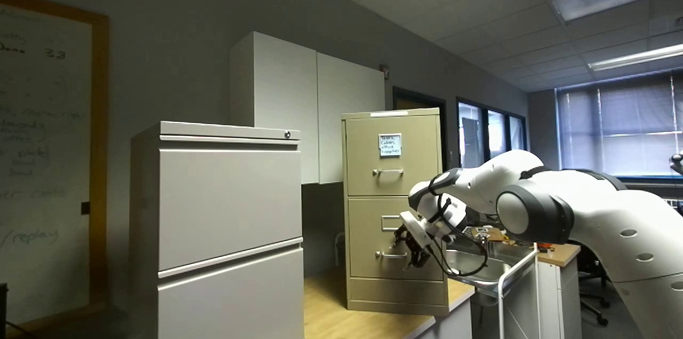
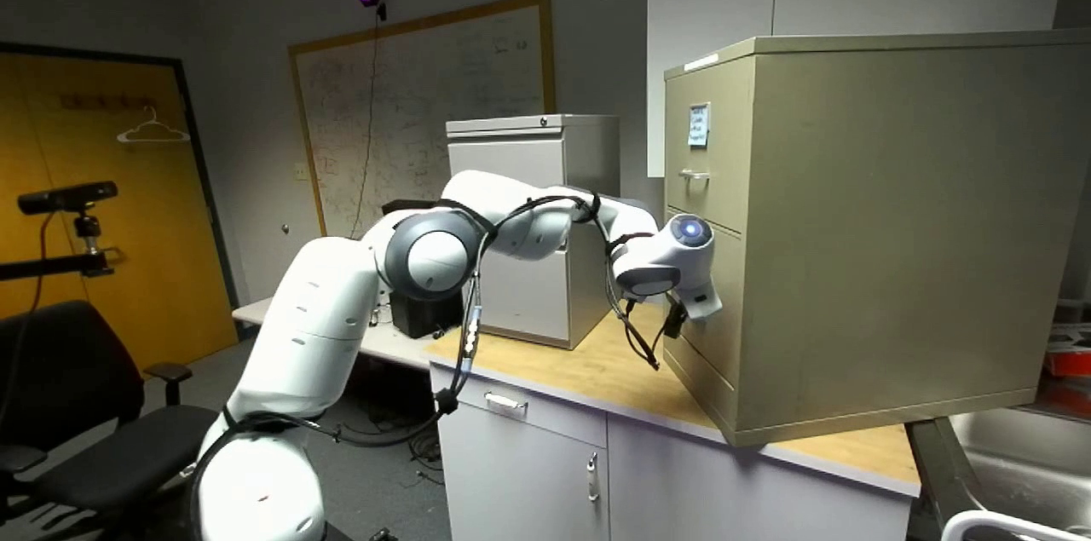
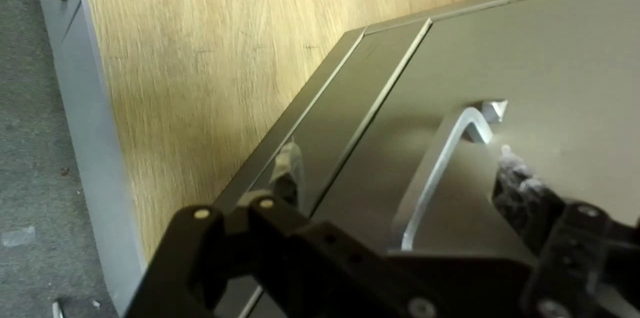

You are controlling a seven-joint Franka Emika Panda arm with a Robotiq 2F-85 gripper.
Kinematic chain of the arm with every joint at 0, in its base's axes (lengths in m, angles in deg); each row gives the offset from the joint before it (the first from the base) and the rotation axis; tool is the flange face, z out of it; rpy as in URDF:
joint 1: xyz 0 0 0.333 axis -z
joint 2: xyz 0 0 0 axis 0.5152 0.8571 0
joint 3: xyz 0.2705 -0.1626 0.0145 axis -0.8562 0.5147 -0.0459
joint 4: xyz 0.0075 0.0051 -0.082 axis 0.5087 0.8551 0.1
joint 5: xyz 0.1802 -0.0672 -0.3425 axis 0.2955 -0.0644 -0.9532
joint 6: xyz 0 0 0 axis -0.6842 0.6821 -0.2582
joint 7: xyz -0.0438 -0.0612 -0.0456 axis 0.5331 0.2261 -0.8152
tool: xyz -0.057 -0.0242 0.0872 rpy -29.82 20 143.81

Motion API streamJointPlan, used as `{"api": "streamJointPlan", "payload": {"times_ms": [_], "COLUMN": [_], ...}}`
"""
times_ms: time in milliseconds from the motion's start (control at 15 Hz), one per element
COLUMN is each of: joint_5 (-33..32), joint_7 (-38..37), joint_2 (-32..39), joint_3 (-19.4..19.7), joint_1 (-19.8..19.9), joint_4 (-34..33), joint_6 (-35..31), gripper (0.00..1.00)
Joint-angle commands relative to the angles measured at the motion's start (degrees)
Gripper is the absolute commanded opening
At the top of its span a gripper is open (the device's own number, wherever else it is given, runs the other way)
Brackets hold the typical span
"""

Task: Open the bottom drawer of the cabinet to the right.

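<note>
The tan cabinet (image 1: 397,292) stands on a wooden counter; its side (image 2: 903,226) fills much of an exterior view. Its bottom drawer (image 1: 365,235) is closed flush, with a silver bar handle (image 1: 392,255). In the wrist view the drawer front (image 3: 565,72) is close, and its handle (image 3: 432,173) runs diagonally between my fingers. My gripper (image 3: 397,155) is open, one finger on each side of the handle, with gaps to it. In an exterior view my gripper (image 1: 405,249) is at the handle's right part. Whether the fingertips touch the drawer front cannot be told.
The cabinet's top drawer (image 1: 363,173) is closed above. A pale grey cabinet (image 1: 229,200) stands beside it on the counter (image 2: 597,362). White cupboards (image 1: 285,104) hang behind. A metal sink (image 1: 480,267) with a white rail (image 1: 501,296) lies past the cabinet.
</note>
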State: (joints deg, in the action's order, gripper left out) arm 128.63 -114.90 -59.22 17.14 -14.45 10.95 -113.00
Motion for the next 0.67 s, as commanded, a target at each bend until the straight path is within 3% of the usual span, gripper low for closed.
{"api": "streamJointPlan", "payload": {"times_ms": [0,267,600], "joint_5": [-1.07,-2.97,-18.39], "joint_7": [-3.45,-5.61,-20.05], "joint_2": [5.22,5.55,0.25], "joint_3": [-0.44,0.8,5.65], "joint_1": [0.39,0.11,-4.47], "joint_4": [-4.85,-4.0,-0.87], "joint_6": [3.03,4.05,2.82], "gripper": [1.0,1.0,1.0]}}
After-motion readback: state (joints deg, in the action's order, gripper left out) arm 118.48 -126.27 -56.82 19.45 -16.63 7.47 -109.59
